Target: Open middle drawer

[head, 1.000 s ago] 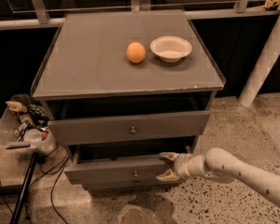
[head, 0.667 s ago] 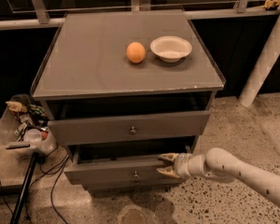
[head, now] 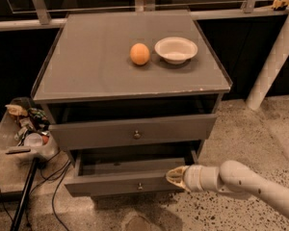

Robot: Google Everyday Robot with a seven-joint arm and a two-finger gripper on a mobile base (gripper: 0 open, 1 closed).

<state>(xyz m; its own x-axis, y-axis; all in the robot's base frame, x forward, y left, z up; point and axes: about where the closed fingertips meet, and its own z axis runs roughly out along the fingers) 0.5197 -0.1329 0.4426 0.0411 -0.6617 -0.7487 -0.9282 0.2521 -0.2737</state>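
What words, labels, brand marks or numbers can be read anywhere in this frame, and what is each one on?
None can be read. The cabinet top, the orange, the white bowl and the middle drawer front bear no print. The gripper, at that drawer's right front corner, shows no marking. Any labels on the clutter left of the cabinet are too small to read.

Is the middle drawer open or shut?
Open: the middle drawer juts out, its inside showing; the gripper is at its right front edge.
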